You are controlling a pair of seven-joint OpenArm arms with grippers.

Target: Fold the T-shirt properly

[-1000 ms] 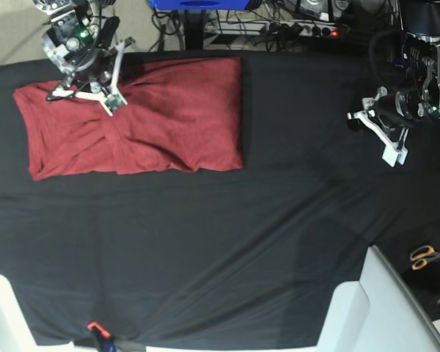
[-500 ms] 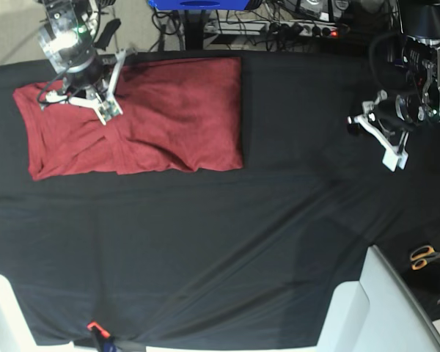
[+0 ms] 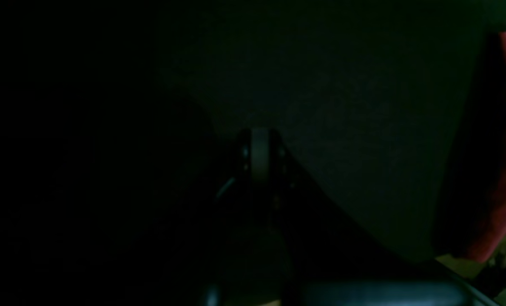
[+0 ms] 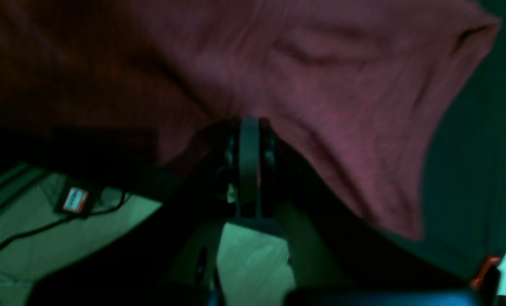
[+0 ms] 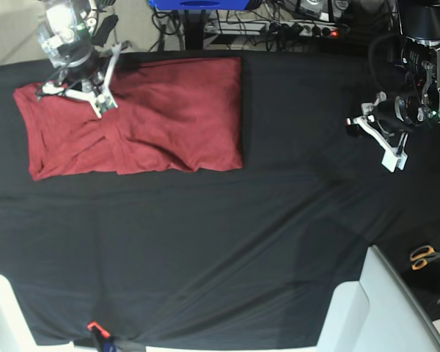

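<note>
Soft, wrinkled brick-red knit T-shirt lies folded into a rough rectangle on black cloth; right gripper and left gripper both closed, empty.

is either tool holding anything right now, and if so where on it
Neither appears to hold anything. The right tool is shut above the back-left part of the T-shirt, with no cloth visibly pinched. The left tool is shut over bare black table cover.

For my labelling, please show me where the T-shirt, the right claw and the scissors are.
T-shirt (image 5: 176,117), base view, flat middle of the cloth.
Right claw (image 5: 99,103), base view, between its tips.
Scissors (image 5: 424,256), base view, orange handles.
</note>
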